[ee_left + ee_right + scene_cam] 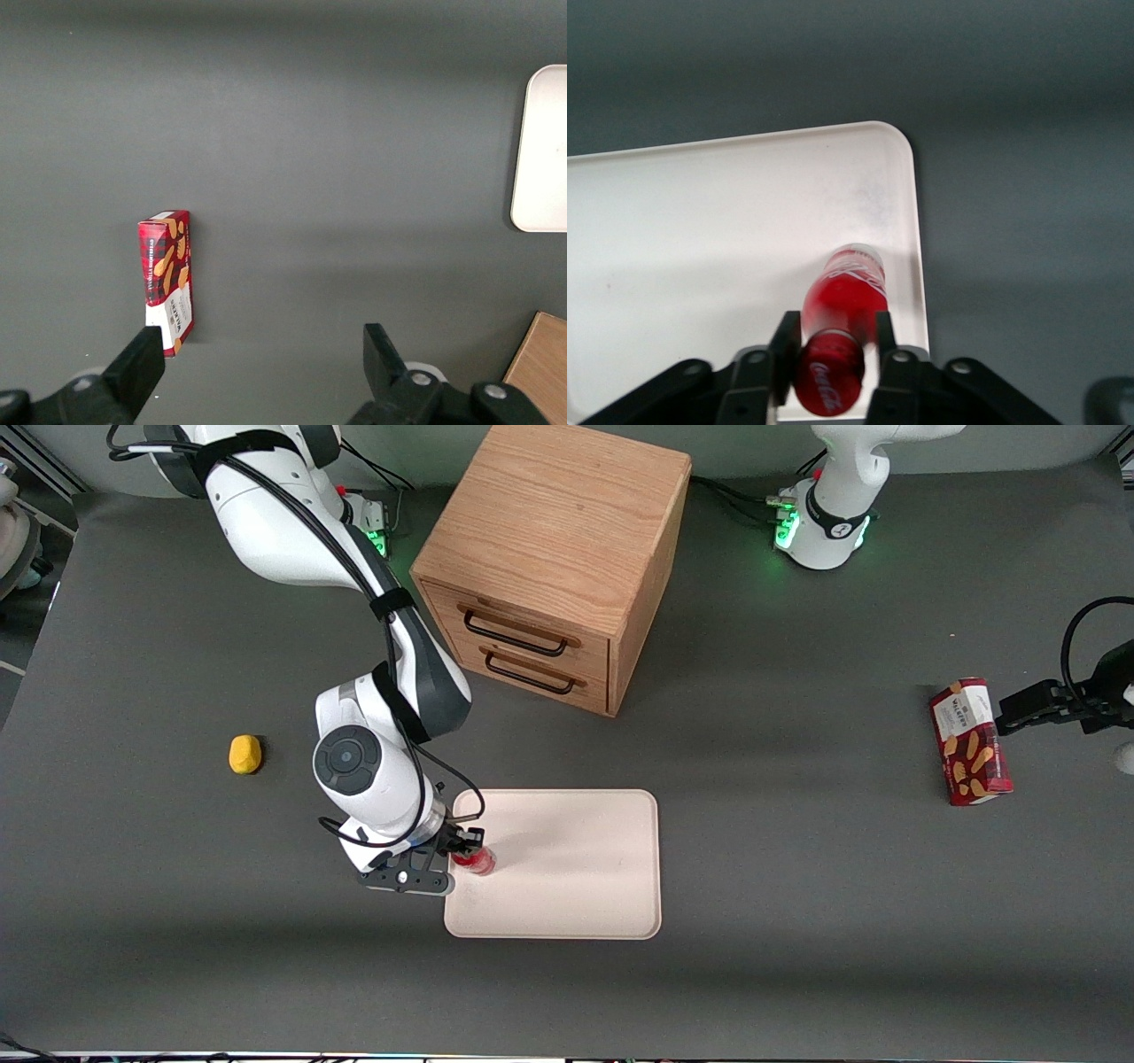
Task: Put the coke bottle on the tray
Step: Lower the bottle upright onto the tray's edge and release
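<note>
— Coke bottle stands let go between the opening fingers of the tool, just inside the tray's edge at the working arm's end. Back away now?

— Probably finish opening, let the silvery base sit flat, then draw away gently; that slim, glossy bottle could tip on the smooth cream tray.

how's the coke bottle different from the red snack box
The coke bottle is slim and round; the snack box is a flat-sided rectangle. The bottle stands on the tray in the gripper, its jaws opening around it; the box lies free on the table toward the parked arm's end. The bottle bears white script; the box shows biscuit pictures. Both are mainly red.
</note>
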